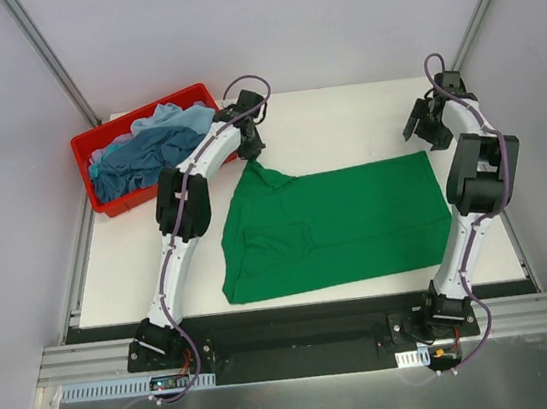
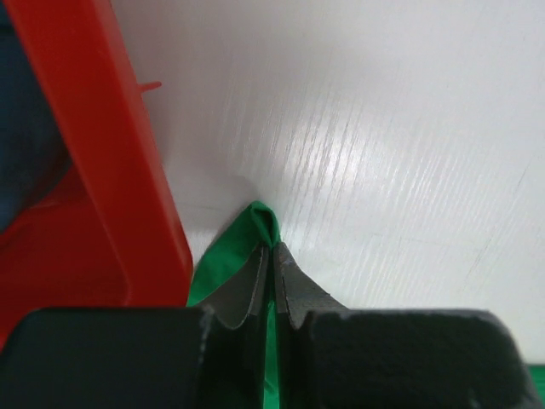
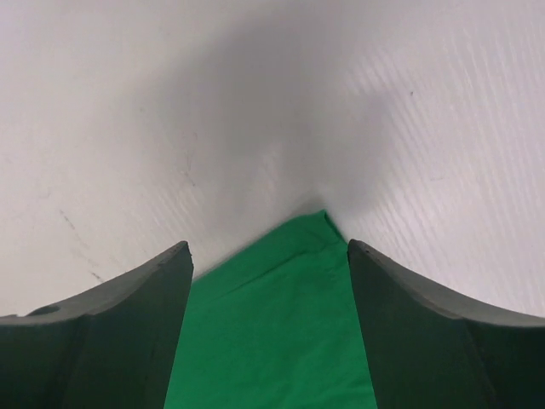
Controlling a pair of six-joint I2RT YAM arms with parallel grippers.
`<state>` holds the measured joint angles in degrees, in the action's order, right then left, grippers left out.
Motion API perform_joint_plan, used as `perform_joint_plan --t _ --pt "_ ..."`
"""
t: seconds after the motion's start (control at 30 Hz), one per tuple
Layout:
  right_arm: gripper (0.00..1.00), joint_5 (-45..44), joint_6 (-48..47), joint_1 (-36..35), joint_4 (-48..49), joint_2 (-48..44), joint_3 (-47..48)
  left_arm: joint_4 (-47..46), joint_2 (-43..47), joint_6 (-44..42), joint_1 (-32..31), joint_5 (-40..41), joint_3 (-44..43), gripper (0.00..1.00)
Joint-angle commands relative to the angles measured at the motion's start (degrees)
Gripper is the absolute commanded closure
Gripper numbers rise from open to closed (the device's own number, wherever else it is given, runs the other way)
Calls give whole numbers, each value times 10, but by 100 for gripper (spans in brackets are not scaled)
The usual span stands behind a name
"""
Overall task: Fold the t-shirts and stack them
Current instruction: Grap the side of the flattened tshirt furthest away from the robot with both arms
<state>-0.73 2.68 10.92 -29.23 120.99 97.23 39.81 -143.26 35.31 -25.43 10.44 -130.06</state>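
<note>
The white desk [image 1: 342, 115] carries the green t-shirt [image 1: 337, 226], spread flat for folding. The red bin [image 1: 85, 149] holds the teal-blue t-shirt [image 1: 137, 162] and the pale blue t-shirt [image 1: 172, 120] (queued, I'd guess). The left claw [image 2: 274, 256] is clamped on one far corner of the green shirt. The right claw [image 3: 268, 247] stands apart, straddling the other corner. I can read no writing anywhere.

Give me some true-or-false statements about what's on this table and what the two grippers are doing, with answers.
1. The left gripper is shut on a corner of the green t-shirt. True.
2. The right gripper is clamped on the shirt. False: its jaws stand open, one on either side of another corner.
3. The red bin is empty. False: a dark teal-blue shirt and a pale blue shirt lie in it.
4. The green t-shirt lies spread on the table, outside the bin. True.
</note>
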Motion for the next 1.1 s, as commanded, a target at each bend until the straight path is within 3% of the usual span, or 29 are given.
perform_joint_plan --t 0.0,0.1,0.37,0.5,0.63,0.73,1.07 --pt "27 -27 -51 3 -68 38 69 8 76 14 -3 -17 25 100" --pt "39 -17 -53 3 -80 57 77 13 92 13 -4 -18 39 100" --pt "47 -37 -71 3 -84 56 51 26 127 14 -13 -27 72 100" --pt "73 -46 -94 2 -89 57 45 28 140 13 -20 -37 84 100" --pt "91 -31 -108 2 -79 51 41 33 160 15 -24 -46 103 100" --pt "99 -30 -121 1 -70 37 44 38 191 23 -27 -58 137 100" --pt "99 -18 -108 -6 1 -145 -118 40 313 49 -48 -89 276 100"
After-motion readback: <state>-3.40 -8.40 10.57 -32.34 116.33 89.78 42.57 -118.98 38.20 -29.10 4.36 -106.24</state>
